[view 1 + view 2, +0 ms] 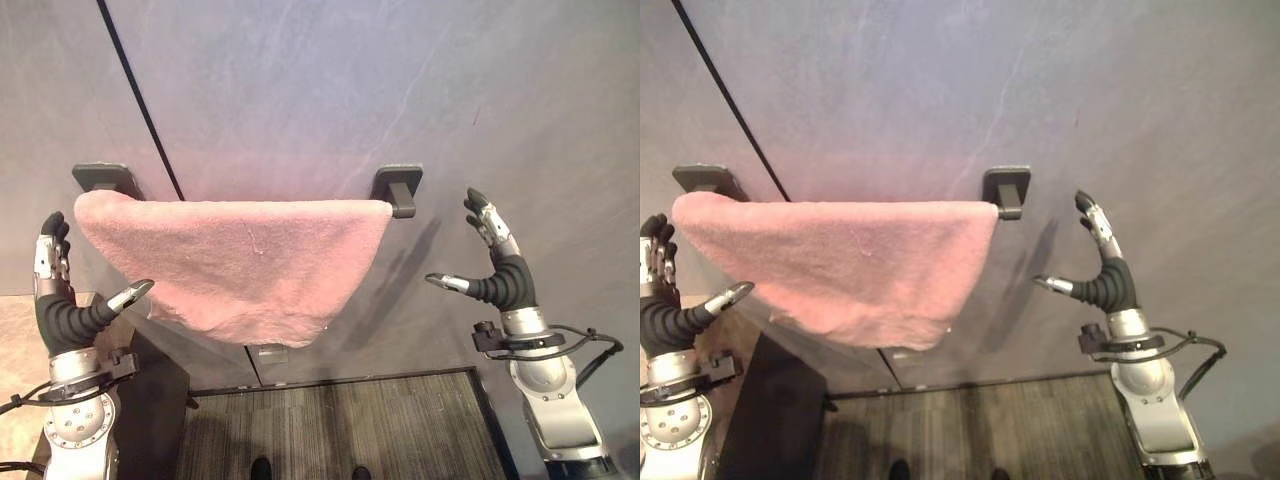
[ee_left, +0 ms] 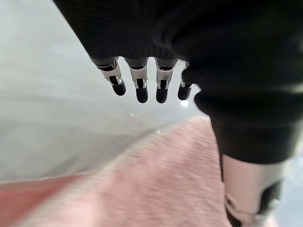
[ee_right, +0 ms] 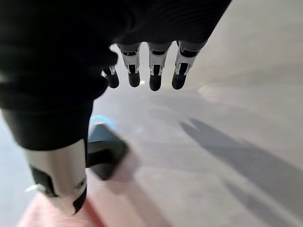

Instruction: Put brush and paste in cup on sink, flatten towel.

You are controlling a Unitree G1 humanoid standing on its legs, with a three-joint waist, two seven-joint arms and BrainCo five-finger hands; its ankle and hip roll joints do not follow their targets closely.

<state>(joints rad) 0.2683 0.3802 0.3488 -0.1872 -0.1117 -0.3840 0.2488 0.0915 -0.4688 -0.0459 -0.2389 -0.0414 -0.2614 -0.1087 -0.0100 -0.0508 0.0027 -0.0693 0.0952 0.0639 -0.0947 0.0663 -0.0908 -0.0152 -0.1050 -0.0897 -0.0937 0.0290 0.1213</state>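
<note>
A pink towel (image 1: 240,265) hangs over a rail between two dark wall brackets (image 1: 398,187) on the grey wall. It drapes unevenly, its lower edge slanting up toward the right bracket. My left hand (image 1: 62,295) is raised just left of the towel's left end, fingers straight and thumb pointing at the cloth, holding nothing. The towel (image 2: 156,184) also lies past that hand's fingers (image 2: 139,85) in the left wrist view. My right hand (image 1: 497,270) is up to the right of the right bracket (image 3: 104,151), open and clear of the towel.
The grey wall (image 1: 330,90) has a dark vertical seam (image 1: 140,100) running down behind the towel. A dark cabinet (image 1: 150,410) stands below on the left. Striped dark flooring (image 1: 350,430) lies below the towel.
</note>
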